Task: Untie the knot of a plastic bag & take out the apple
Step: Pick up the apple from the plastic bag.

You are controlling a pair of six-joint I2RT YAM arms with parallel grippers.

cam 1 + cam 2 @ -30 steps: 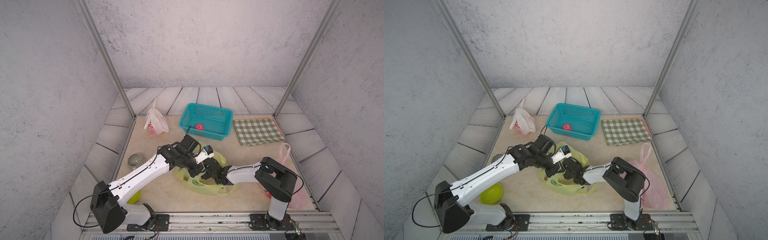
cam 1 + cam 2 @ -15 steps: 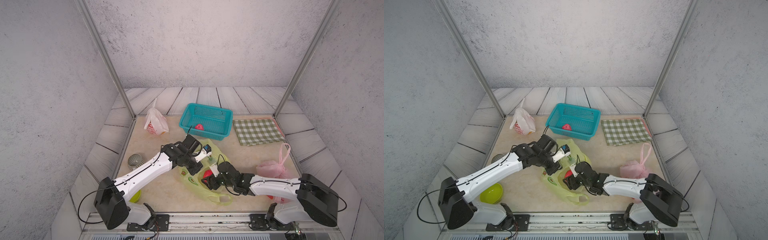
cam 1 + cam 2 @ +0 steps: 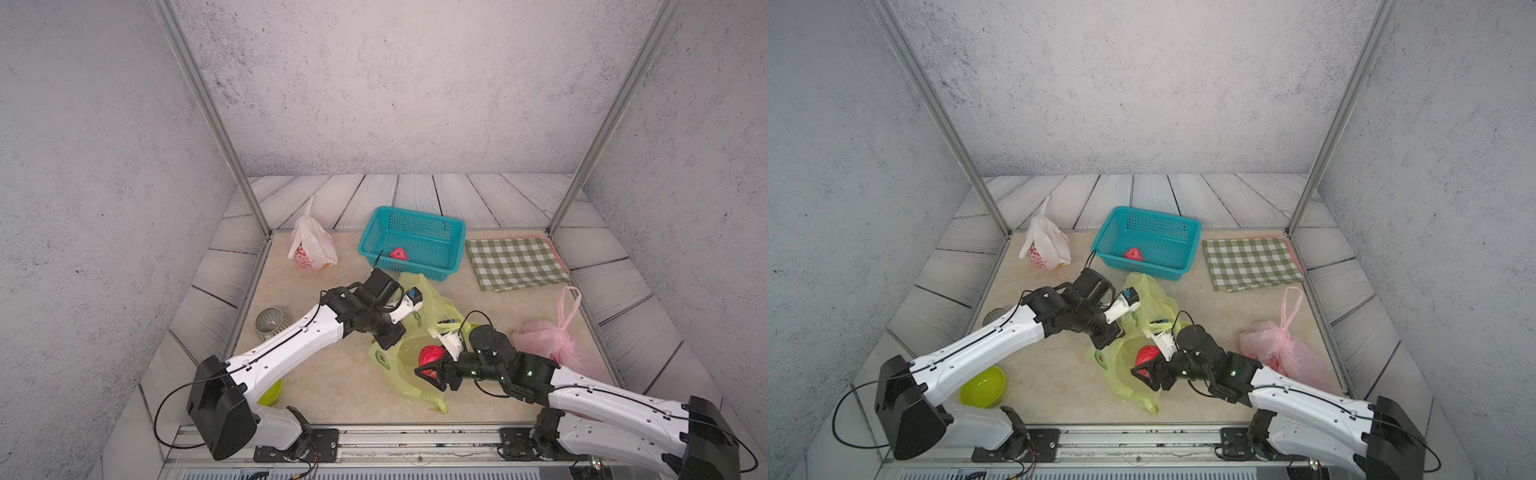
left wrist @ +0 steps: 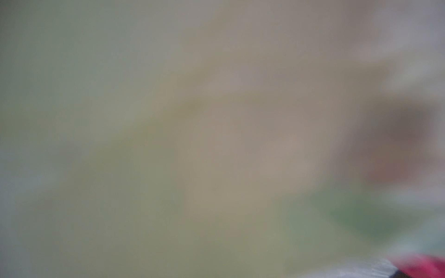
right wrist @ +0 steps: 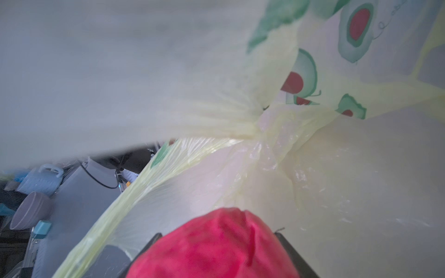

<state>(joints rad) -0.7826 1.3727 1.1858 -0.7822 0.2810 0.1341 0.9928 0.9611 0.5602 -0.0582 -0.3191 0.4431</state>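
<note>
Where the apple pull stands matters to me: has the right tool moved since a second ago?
Yes. The right tool, closed on the apple in the open bag, has drawn back toward the front rail, away from the teal basket.

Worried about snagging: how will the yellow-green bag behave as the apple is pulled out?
The yellow-green bag looks thin and floppy: it gathers into pleats in the right wrist view, so it will likely drag along rather than hold shape. Its see-through film seems very light and may cling to the apple in the right gripper.
</note>
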